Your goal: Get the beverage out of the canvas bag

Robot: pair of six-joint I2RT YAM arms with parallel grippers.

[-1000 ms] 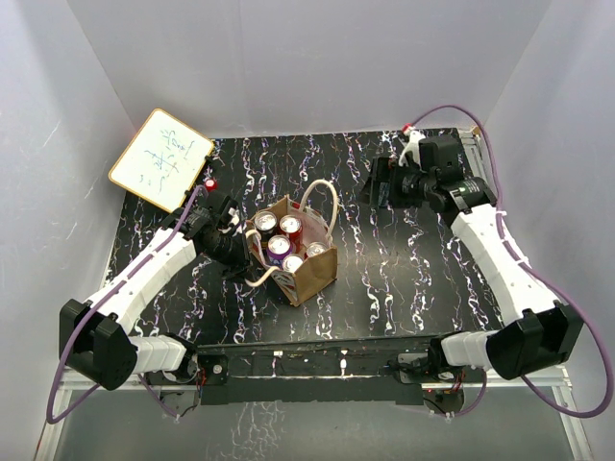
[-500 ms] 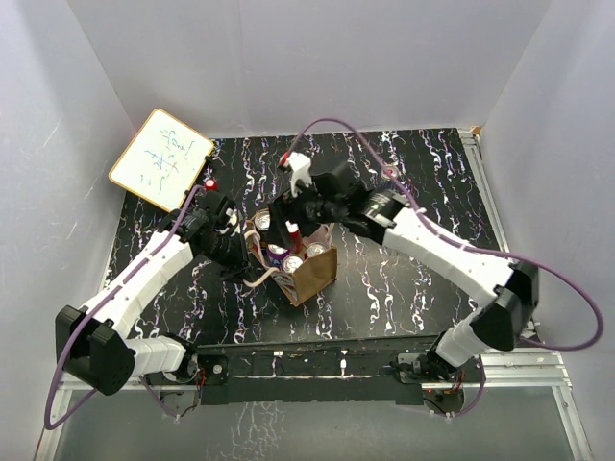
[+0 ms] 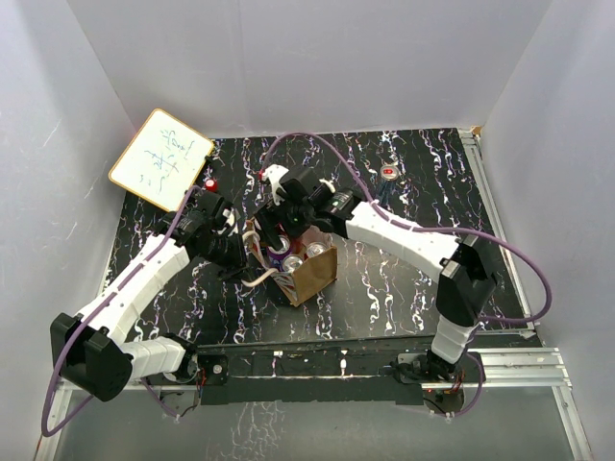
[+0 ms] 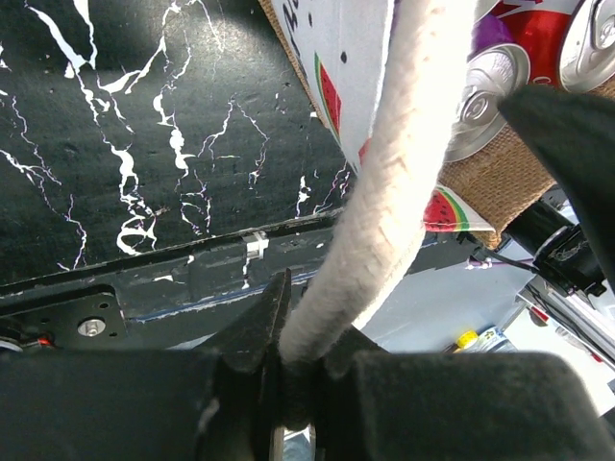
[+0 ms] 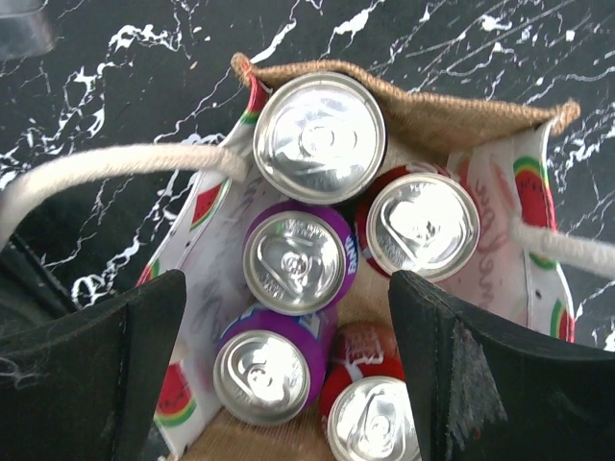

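Note:
The canvas bag (image 3: 312,272) stands left of the table's middle, its tan rim (image 5: 437,113) wide open. Several beverage cans stand upright inside. From the right wrist I see a silver-topped can (image 5: 319,137), two purple cans (image 5: 296,261) and two red ones (image 5: 423,226). My left gripper (image 3: 240,245) is beside the bag's left edge, shut on an off-white loop handle (image 4: 384,192) that runs up out of its jaws (image 4: 298,384). My right gripper (image 3: 288,223) hangs open right above the bag's mouth, its fingers (image 5: 96,375) wide apart on either side of the purple cans, touching none.
A small whiteboard (image 3: 160,158) leans at the back left corner. A red-topped object (image 3: 209,182) sits near it, and another small red thing (image 3: 388,173) lies at the back right. The bag's second handle (image 5: 567,248) crosses the right edge of the right wrist view.
My right arm has swung from the back right of the table across to above the bag, its jaws narrowing a little. The left gripper has kept its hold on the handle.

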